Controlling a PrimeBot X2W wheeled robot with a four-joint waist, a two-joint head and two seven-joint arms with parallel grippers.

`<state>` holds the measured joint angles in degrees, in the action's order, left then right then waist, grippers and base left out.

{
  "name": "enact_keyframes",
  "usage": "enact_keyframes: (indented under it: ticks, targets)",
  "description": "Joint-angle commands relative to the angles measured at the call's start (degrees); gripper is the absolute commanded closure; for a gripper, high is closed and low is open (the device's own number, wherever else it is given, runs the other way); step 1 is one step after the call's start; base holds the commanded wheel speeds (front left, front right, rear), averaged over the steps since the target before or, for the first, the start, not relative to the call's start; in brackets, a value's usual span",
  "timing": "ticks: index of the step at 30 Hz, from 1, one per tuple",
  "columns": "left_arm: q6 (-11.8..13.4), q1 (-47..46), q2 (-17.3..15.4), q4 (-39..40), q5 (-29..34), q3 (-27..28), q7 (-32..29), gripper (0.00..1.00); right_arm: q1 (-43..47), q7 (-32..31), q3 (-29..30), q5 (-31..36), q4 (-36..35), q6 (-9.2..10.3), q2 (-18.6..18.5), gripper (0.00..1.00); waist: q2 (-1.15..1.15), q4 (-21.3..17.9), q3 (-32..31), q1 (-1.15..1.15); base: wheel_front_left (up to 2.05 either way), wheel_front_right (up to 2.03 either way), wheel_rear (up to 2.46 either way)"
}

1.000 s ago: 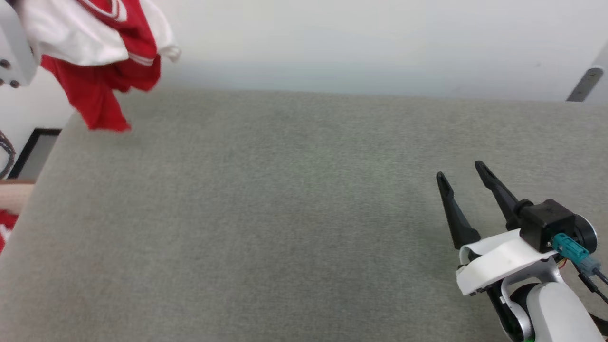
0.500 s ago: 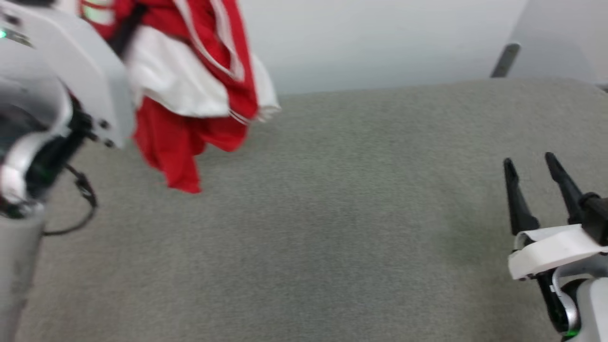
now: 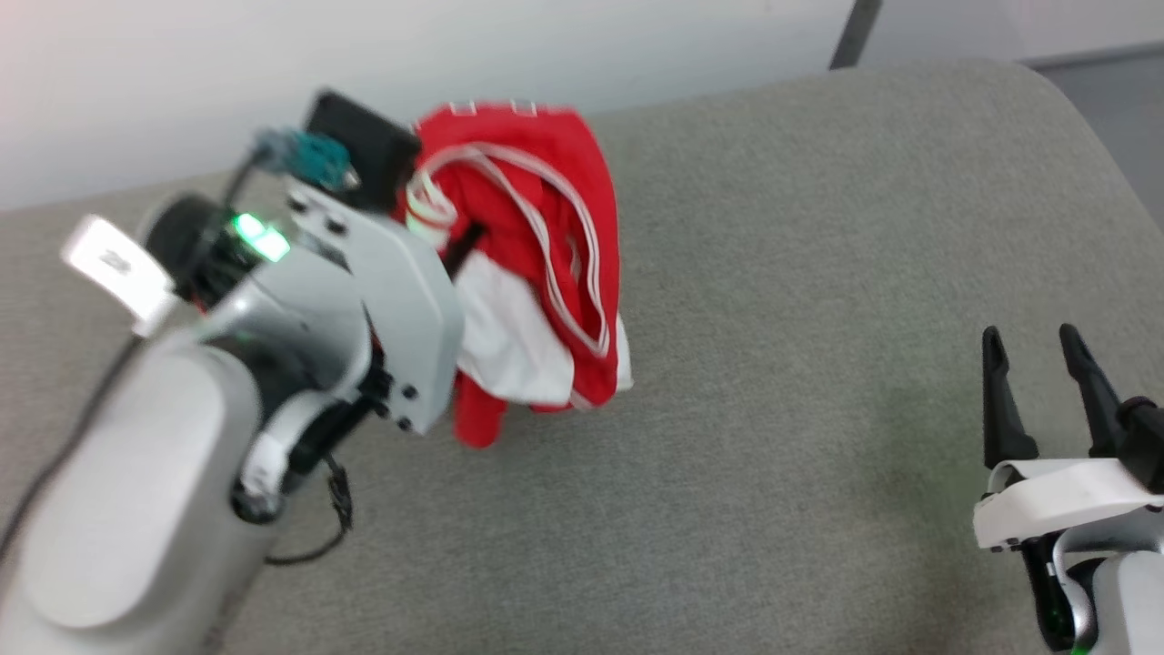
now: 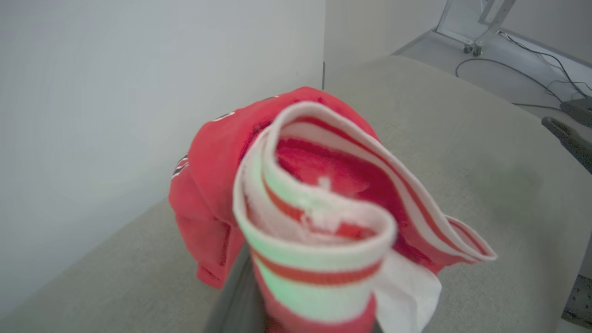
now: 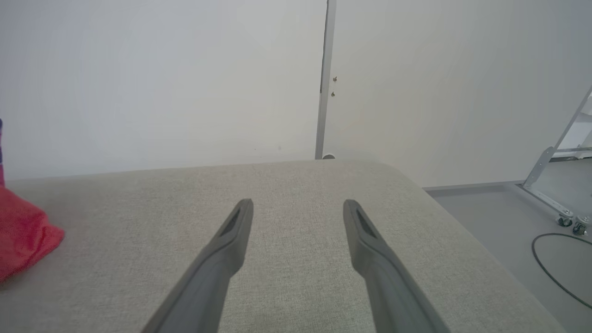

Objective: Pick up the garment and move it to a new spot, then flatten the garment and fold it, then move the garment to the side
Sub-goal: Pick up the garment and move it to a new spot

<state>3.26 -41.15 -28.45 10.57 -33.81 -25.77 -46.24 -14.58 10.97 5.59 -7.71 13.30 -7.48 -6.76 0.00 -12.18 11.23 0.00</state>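
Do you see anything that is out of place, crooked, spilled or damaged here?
Nothing is spilled or damaged. The only untidy thing is the red jersey: it hangs crumpled from the left gripper over the grey upholstered surface, its striped trim twisted. The right gripper is open and empty.

We took this for a lab or test room rather than a home. It had bare white walls (image 5: 162,83) and a wide worktop (image 5: 296,185) padded in grey fabric. A loose cable (image 5: 533,252) trailed over the grey floor (image 5: 485,217), near a metal frame (image 5: 548,155) on castors.
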Motion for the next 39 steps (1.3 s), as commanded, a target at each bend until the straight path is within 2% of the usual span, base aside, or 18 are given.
enact_keyframes:
  ticks: [1,15,22,29,31,33,36,38,39]
  targets:
    - [-0.1,0.8,0.2,-0.5,0.6,-0.3,0.5,1.00,-0.4,0.4,0.0,0.3,0.3,-0.02,0.3,0.00,0.00,-2.1,2.2,0.00,0.00,0.00,0.00]
    - [-4.1,4.4,3.9,-19.3,1.4,-6.8,5.1,1.00,-2.8,3.2,-1.9,0.1,6.0,-0.02,2.3,0.00,0.00,-2.7,4.8,0.00,0.00,0.00,0.00]
    - [-5.5,4.4,6.3,-29.1,1.3,-8.8,7.4,1.00,-3.7,3.7,-3.0,-0.3,7.9,-0.02,2.0,0.00,0.00,-2.0,4.3,0.00,0.00,0.00,0.00]
    - [-7.4,3.7,8.4,-34.7,0.1,-9.8,9.3,0.99,-3.7,3.7,-3.9,-0.1,8.8,-0.02,1.1,0.00,0.00,-0.8,2.7,0.00,0.00,0.00,0.00]
    - [-7.8,3.2,8.7,-35.1,-0.1,-10.1,9.5,0.79,-3.4,3.5,-4.0,0.1,8.9,-0.02,0.8,0.00,0.00,-0.3,2.0,0.00,0.00,0.00,0.00]
    - [-8.3,2.8,8.8,-35.1,-0.4,-10.0,10.2,0.63,-3.1,3.3,-4.1,0.2,8.7,-0.02,0.6,0.00,0.00,0.2,1.3,0.00,0.00,0.00,0.00]
    - [-8.6,2.3,8.7,-34.5,-1.1,-9.8,11.0,0.51,-2.7,2.8,-4.4,0.1,8.5,-0.02,0.1,0.00,0.00,1.1,0.2,0.00,0.00,0.00,0.00]
    - [-8.8,2.3,8.6,-33.9,-1.8,-9.3,11.3,0.26,-2.4,2.7,-4.6,0.0,8.3,-0.02,-0.2,0.00,0.00,1.7,-0.6,0.00,0.00,0.00,0.00]
    - [-8.9,2.3,8.3,-33.5,-2.0,-9.2,11.4,0.20,-2.2,2.4,-4.7,0.0,8.2,-0.02,-0.3,0.00,0.00,2.0,-1.0,0.00,0.00,0.00,0.00]
